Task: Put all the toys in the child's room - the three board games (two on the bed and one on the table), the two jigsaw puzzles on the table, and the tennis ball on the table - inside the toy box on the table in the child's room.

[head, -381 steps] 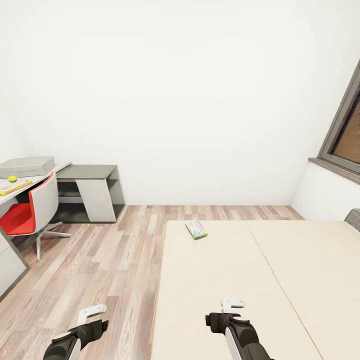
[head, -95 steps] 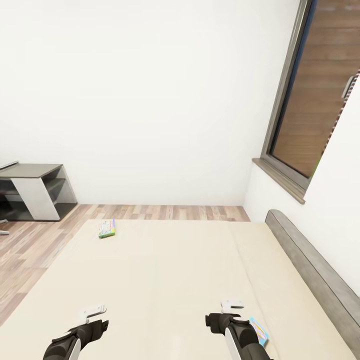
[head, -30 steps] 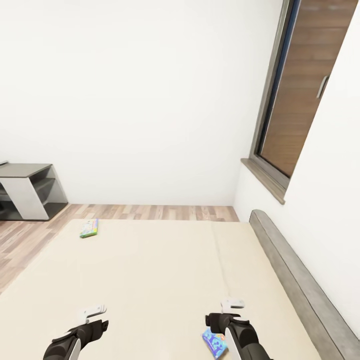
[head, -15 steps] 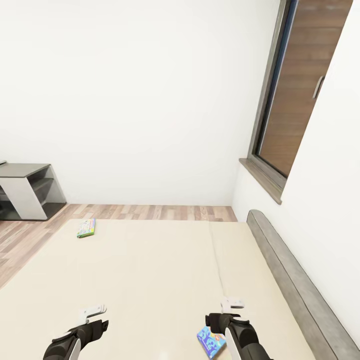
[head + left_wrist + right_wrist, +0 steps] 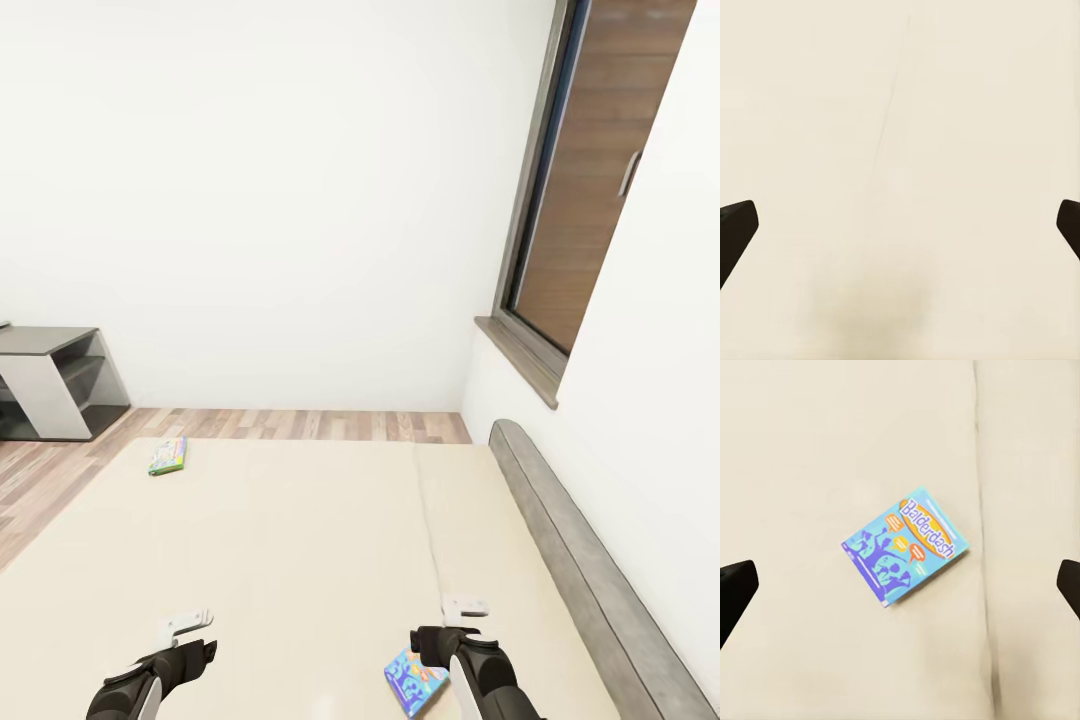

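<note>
Right hand (image 5: 463, 610) is seen spread wide above the bed (image 5: 300, 540), blue board game (image 5: 412, 681) beside it. Left hand (image 5: 900, 225): wide, empty, over mattress. Right wrist view: the game lies flat by the mattress seam; judged light, stiff, best pinched across an edge.

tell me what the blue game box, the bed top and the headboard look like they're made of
Blue game box: likely printed card, flat with sharp corners and colourful cartoon print.
Bed top: looks like matte beige fabric or foam, no sheen, with one seam running along it.
Headboard: seemingly grey fabric or weathered wood with a rounded edge; the streaky texture leaves it open.
</note>
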`<state>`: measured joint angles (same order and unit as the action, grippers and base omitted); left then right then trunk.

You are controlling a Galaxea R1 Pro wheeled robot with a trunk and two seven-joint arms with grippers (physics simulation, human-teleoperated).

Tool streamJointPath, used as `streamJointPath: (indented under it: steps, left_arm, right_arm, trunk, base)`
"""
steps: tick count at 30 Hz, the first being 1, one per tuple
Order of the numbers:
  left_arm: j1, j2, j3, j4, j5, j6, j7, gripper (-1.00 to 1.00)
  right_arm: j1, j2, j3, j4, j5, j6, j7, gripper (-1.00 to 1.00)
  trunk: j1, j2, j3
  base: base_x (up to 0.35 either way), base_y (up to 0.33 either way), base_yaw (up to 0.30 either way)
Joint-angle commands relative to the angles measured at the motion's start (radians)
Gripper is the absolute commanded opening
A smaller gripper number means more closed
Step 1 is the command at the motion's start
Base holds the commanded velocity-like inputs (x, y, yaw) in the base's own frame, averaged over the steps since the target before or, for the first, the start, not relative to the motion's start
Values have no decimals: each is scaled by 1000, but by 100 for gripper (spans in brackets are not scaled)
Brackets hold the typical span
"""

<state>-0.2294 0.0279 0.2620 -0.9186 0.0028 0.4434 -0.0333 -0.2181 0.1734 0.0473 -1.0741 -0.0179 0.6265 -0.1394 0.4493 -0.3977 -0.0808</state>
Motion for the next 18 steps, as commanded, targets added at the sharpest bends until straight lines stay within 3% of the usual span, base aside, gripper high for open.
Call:
streamJointPath:
  steps: [1,13,18]
  left_arm:
    - [-1,0,2,-2,0,6,-3,100]
    - [-1,2,3,-5,1,16,-5,100]
    - [-1,7,4,-52,2,91,-6,100]
  right_arm:
    - [-1,0,2,-1,-2,5,-6,100]
    - [-1,0,1,-8,-4,10,-3,100]
    - [-23,1,4,-27,-7,26,-2,100]
  trunk:
    - [1,-2,-2]
    - [1,-2,-2]
    - [1,-2,-2]
  base:
    - [0,-11,0]
    - [0,-2,0]
    - [0,0,0]
